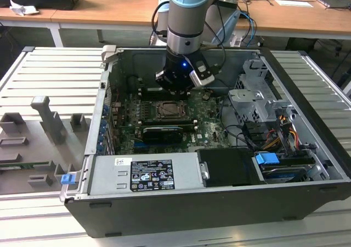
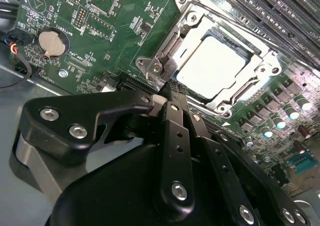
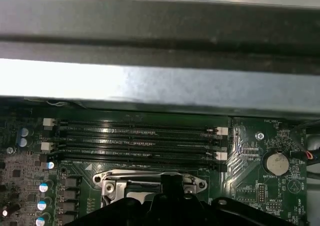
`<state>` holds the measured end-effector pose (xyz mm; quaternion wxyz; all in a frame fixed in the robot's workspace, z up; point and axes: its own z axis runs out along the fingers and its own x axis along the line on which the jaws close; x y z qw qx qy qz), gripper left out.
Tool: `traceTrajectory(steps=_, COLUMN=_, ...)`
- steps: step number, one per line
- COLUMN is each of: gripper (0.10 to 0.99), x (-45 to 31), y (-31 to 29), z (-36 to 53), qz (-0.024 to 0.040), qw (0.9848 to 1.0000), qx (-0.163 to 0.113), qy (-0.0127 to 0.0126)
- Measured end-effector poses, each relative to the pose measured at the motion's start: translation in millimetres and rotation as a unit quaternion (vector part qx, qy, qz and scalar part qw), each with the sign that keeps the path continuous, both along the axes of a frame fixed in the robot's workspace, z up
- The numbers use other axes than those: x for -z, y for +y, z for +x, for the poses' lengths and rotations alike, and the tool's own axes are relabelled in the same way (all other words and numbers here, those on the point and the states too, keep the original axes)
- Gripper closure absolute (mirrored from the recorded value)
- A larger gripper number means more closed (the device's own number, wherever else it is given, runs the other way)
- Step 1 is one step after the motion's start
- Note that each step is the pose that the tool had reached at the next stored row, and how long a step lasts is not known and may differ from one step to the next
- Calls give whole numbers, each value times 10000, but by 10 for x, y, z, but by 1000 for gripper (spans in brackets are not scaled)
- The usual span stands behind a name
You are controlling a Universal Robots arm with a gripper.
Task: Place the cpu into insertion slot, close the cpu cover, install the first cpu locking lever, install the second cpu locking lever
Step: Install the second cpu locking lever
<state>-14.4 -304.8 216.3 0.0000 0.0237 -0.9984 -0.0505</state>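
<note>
Cpu (image 2: 212,65): seated flat in the insertion slot (image 2: 250,49), under the cpu cover (image 2: 167,48).
Pincer (image 2: 169,85): fingers pressed together, empty, at the cover's 7 o'clock corner.
Handling: light, stiff, fragile; grip by edges only.

In the second wrist view the claw (image 2: 167,88) covers the 7 o'clock corner of the cpu cover (image 2: 165,50), and its fingertips press together so closely that a gap cannot be told. In the first wrist view the claw's dark body hides the insertion slot (image 3: 135,182) from 6 o'clock. In the exterior view the arm (image 1: 186,17) runs off at 12 o'clock, blocking the board behind it
</note>
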Motion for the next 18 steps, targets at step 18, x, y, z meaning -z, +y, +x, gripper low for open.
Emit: traceTrajectory(steps=18, gripper=980, x=-107, y=-85, z=1, qz=0, qw=10000, qx=-1, qy=0)
